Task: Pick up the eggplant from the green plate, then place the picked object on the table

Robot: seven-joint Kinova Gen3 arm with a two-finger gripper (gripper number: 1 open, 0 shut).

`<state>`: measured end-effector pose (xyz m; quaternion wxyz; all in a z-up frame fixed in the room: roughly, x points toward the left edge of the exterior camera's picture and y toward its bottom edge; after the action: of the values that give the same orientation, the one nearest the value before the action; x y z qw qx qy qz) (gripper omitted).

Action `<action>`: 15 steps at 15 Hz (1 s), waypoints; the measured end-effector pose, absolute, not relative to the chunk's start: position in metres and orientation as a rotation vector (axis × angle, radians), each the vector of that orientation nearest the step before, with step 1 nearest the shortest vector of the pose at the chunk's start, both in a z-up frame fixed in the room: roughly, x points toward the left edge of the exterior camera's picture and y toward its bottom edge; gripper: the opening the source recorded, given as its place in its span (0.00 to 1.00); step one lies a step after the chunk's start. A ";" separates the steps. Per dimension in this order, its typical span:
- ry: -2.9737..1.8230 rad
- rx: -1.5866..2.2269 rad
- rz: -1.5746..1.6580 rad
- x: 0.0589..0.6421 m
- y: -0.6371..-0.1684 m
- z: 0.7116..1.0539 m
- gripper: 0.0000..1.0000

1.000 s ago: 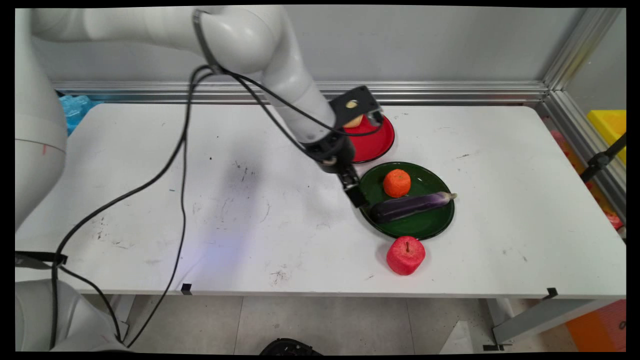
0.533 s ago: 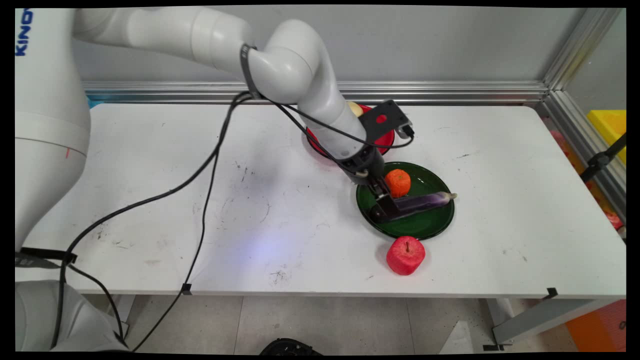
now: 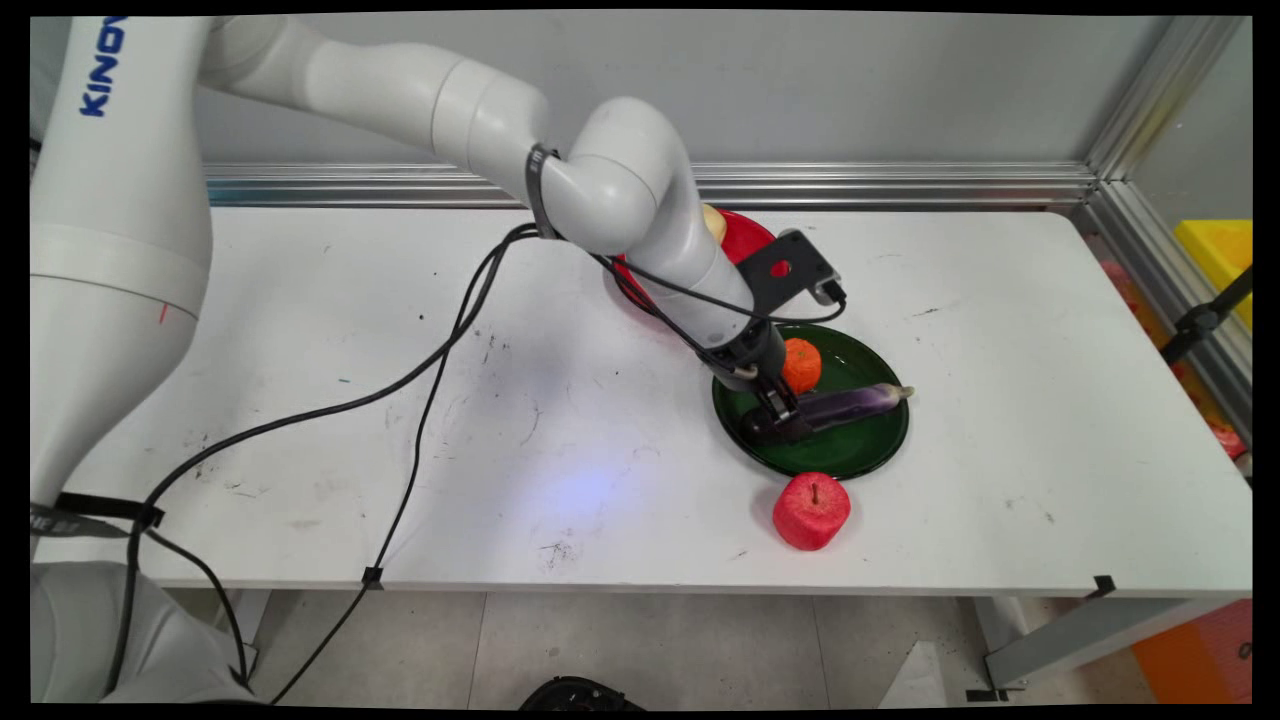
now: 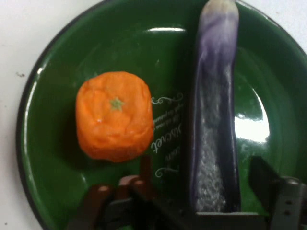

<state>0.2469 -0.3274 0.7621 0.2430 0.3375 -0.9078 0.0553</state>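
White arm (image 3: 420,90) w/ blue KINOVA lettering, black cables (image 3: 400,400).

- Main view is evenly lit and bright, looks like overhead room light; soft shadows sit under the arm (image 3: 640,220) on the white table (image 3: 1000,400).
- Straight rails bow a little toward the corners.
- Hand view is softer, edges a bit mushy.
- Bright glare patches on the green plate (image 4: 57,191), one beside the eggplant (image 4: 216,120), probably ceiling lights.
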 end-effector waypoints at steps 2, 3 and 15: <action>-2.480 0.929 0.151 0.245 -0.327 0.756 0.00; -2.480 0.930 0.151 0.244 -0.327 0.755 0.00; -2.516 0.853 0.121 0.268 -0.321 0.799 0.00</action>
<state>0.2681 -0.3213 0.7988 0.2388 0.3113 -0.9188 0.0440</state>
